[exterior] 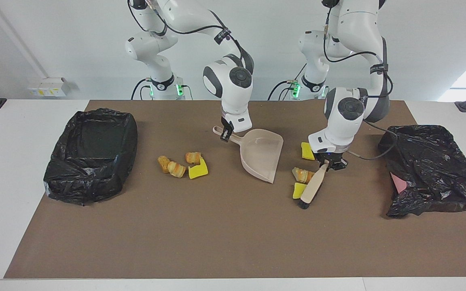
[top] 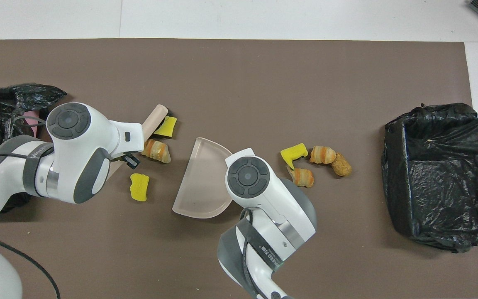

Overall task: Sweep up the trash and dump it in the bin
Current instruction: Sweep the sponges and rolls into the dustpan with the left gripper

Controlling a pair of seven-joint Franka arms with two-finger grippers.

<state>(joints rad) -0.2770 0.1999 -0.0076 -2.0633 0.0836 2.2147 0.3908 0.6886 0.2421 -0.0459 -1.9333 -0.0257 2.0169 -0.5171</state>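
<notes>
My right gripper (exterior: 225, 136) is shut on the handle of the beige dustpan (exterior: 262, 155) (top: 201, 182), whose open edge faces the brush. My left gripper (exterior: 330, 165) is shut on the handle of the beige brush (exterior: 312, 186) (top: 154, 117), which slants down with its bristles on the mat. A bread-like chunk (exterior: 302, 174) (top: 156, 150) and a yellow wedge (exterior: 298, 190) (top: 167, 126) of trash lie against the brush. Another yellow wedge (exterior: 308, 151) (top: 139, 187) lies nearer to the robots. Three bread chunks (exterior: 175, 168) and a yellow wedge (exterior: 198, 170) (top: 293, 151) lie between dustpan and bin.
The bin (exterior: 91, 153) (top: 438, 174), lined with a black bag, stands at the right arm's end of the brown mat. A crumpled black bag (exterior: 433, 169) (top: 2, 108) lies at the left arm's end, with a cable running over it.
</notes>
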